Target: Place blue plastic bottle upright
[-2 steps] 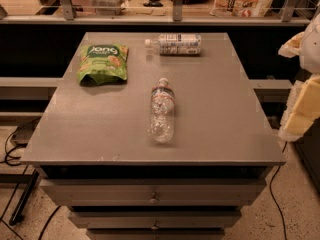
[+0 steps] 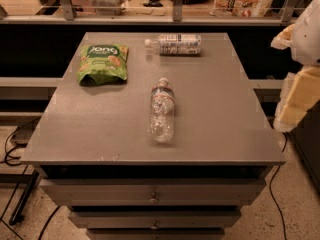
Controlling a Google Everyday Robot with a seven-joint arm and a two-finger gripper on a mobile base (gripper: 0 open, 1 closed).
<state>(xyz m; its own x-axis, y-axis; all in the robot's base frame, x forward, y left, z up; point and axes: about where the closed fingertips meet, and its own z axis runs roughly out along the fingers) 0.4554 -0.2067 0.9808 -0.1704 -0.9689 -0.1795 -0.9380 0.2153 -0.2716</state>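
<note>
The blue plastic bottle (image 2: 176, 44) lies on its side at the far edge of the grey table (image 2: 100, 129), right of centre, with its white cap pointing left and its wide pale label facing up. My gripper (image 2: 296, 100), white and pale yellow, hangs off the table's right edge, well to the right of the bottle and nearer the camera than it. It holds nothing that I can see.
A crinkled clear bottle (image 2: 161, 111) with a narrow red-and-dark band lies in the middle of the table, cap pointing away. A green snack bag (image 2: 102, 62) lies at the far left. Drawers (image 2: 152, 198) sit under the tabletop. A railing and shelf run behind.
</note>
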